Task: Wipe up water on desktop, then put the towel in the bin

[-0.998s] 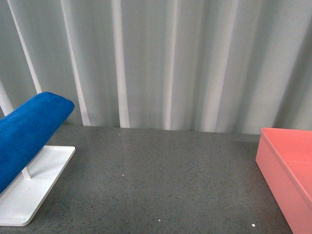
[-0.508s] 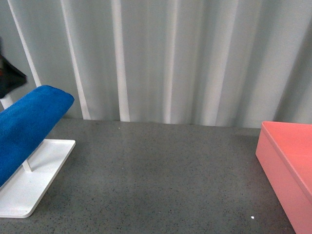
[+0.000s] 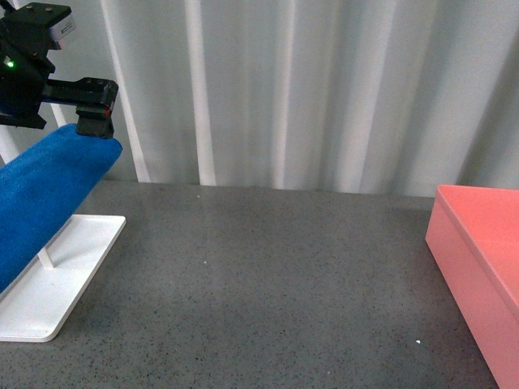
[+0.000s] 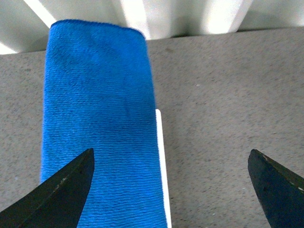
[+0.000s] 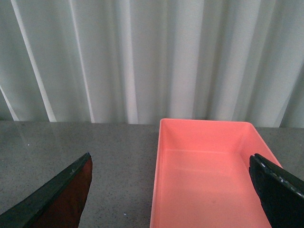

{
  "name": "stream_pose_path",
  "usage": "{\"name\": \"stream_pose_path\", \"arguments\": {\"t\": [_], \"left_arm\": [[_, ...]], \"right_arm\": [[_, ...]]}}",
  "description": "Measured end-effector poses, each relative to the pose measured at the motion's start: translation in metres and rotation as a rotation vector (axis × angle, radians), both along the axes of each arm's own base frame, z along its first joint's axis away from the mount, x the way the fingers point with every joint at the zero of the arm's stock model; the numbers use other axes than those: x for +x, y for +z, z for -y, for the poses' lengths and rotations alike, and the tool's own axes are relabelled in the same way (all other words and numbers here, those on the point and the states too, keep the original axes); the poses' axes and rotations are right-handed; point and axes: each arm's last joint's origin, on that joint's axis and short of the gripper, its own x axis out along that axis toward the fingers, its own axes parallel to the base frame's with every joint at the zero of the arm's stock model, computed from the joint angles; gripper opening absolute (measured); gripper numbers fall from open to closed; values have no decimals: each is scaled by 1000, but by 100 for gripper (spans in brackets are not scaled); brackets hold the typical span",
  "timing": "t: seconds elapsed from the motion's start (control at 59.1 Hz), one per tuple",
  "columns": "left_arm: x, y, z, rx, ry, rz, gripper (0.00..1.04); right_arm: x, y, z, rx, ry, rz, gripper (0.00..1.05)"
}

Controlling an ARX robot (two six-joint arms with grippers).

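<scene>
The blue towel [image 3: 45, 198] hangs folded over a rack on a white tray [image 3: 61, 284] at the left of the speckled grey desktop [image 3: 268, 275]. My left gripper [image 3: 91, 128] hovers just above the towel's far end, open. In the left wrist view the towel [image 4: 97, 118] lies under one finger [image 4: 66, 190], and the left gripper [image 4: 170, 152] has nothing between its fingers. The pink bin [image 3: 478, 267] stands at the right. My right gripper [image 5: 170, 156] is open above the bin's near wall [image 5: 157, 180]. I cannot make out any water on the desktop.
A white pleated curtain [image 3: 308, 97] closes off the back of the desktop. A thin rod [image 3: 46, 259] holds the towel up over the tray. A small white speck [image 3: 418, 341] lies on the desktop near the bin.
My left arm has come into the front view from the upper left and now sits over the towel's far end. The towel and the bin have not moved.
</scene>
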Motion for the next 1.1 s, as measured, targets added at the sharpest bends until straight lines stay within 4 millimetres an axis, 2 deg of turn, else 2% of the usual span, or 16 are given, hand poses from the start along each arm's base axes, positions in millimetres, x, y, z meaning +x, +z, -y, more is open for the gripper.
{"name": "stream_pose_path", "arguments": {"t": [0.152, 0.338, 0.795, 1.1], "left_arm": [[11, -11, -23, 76, 43, -96, 98], [15, -26, -39, 85, 63, -152, 98], [22, -46, -35, 129, 47, -157, 97], [20, -58, -35, 151, 48, -166, 49]], "right_arm": [[0, 0, 0, 0, 0, 0, 98], [0, 0, 0, 0, 0, 0, 98], [0, 0, 0, 0, 0, 0, 98], [0, 0, 0, 0, 0, 0, 98]]}}
